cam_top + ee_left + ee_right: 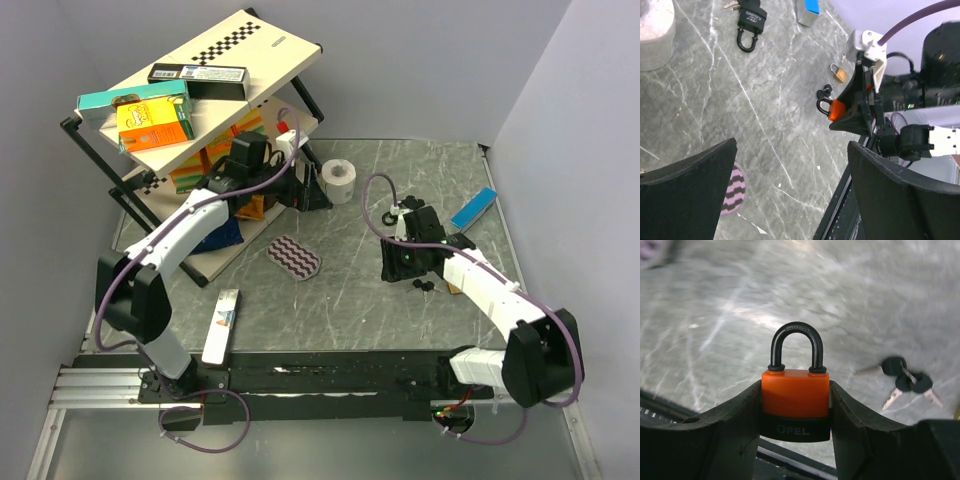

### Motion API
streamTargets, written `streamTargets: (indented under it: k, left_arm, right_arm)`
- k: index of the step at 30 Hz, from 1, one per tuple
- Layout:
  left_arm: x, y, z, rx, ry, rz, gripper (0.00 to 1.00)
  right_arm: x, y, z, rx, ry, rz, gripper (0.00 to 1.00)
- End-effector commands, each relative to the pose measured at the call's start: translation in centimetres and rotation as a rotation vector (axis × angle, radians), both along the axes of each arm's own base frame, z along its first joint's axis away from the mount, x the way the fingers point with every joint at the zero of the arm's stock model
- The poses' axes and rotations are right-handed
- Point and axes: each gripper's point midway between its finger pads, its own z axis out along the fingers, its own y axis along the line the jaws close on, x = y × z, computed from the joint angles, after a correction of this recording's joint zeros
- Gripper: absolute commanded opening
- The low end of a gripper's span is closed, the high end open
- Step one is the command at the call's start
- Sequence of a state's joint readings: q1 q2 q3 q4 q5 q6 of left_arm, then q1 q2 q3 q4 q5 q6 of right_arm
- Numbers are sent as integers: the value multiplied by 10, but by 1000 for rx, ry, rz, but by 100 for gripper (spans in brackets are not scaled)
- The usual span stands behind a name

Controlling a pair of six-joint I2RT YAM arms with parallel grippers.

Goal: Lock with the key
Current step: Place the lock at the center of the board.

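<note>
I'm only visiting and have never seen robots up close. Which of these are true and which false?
1. The right gripper holds an orange padlock. True.
2. The left gripper is clamped on the keys. False: its jaws are wide open with nothing between them, and the black-headed keys lie on the table.
3. A small brass padlock lies on the table. True.
4. The orange padlock's shackle is swung out to one side. False: both of its legs sit down in the lock body.
</note>
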State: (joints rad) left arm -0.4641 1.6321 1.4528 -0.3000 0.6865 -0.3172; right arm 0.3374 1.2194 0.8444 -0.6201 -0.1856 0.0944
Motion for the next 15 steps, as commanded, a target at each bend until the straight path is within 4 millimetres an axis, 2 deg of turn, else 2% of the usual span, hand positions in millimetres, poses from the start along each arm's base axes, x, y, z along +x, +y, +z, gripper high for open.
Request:
streamTargets:
  k: [1,15]
  left_arm:
    - [12,-7,10,-13,-25,-7,96]
    - [2,-3,2,-23,-10,-11,96]
  right_arm:
    - [8,-14,-20,-45,48,-176,0]
    - [1,-13,-66,-81,191,-180,0]
